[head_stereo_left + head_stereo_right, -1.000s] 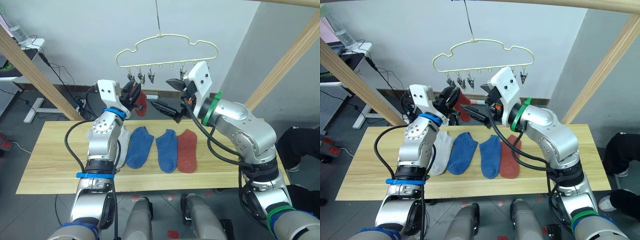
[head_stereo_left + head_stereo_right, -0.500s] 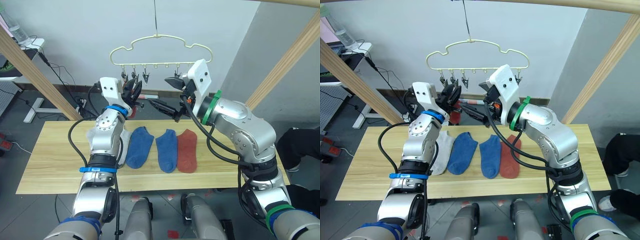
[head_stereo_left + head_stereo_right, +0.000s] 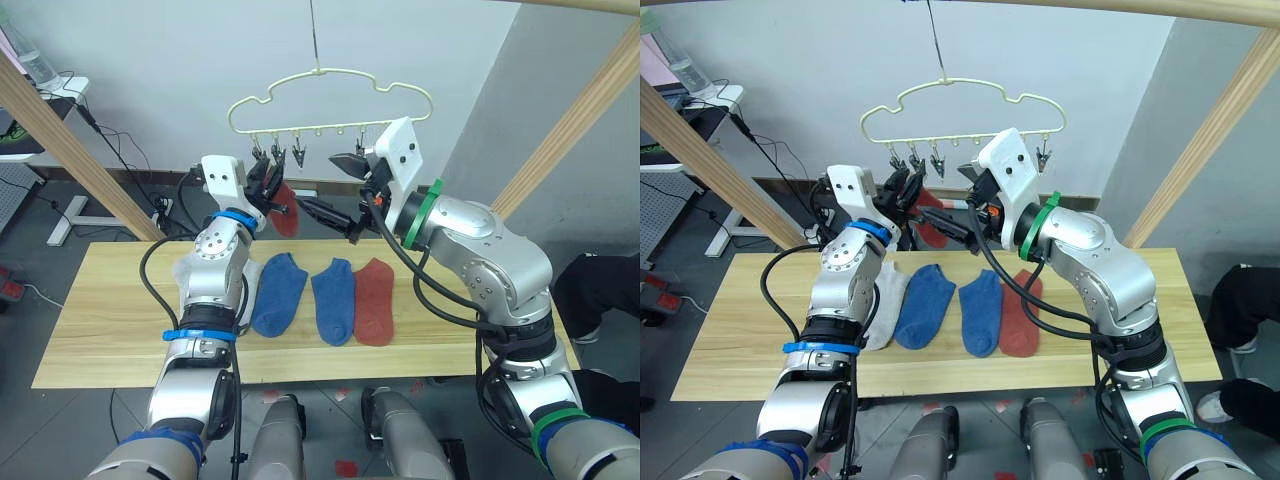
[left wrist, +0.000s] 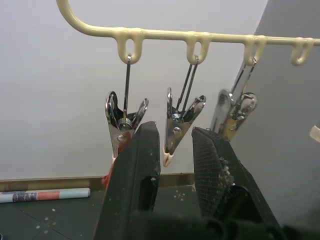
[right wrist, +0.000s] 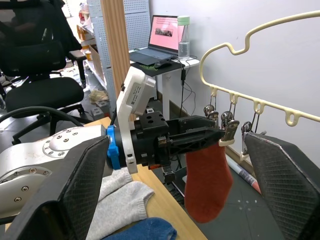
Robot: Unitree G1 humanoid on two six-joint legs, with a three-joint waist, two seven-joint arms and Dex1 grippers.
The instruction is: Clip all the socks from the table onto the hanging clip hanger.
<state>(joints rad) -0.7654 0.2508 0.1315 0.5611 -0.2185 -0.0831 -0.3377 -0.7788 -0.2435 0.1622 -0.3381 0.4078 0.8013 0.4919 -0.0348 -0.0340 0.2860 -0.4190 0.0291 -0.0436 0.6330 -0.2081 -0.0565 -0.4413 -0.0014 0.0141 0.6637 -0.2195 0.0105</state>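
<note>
**Red sock hangs at the first clip, right by our left gripper**

Our left gripper [image 4: 175, 165] is up at the clip hanger [image 3: 330, 95], in the upper middle of the head view. Its two fingers [image 4: 135, 170] stand a little apart with nothing between them. The second clip [image 4: 182, 122] sits just past the gap. The rust-red sock [image 5: 207, 182] hangs straight down from the first clip [image 4: 124, 120], just beside our left finger. Its long side points down. We think it is clipped on.

Our right gripper [image 3: 352, 165] waits near the other end of the clips, jaws wide apart and empty.

On the table [image 3: 100, 330], in the middle of the frame, lie two grey socks [image 3: 885, 305], two blue socks [image 3: 278, 292] and another red sock [image 3: 375, 300]. Our left arm is nearer the grey ones.
</note>
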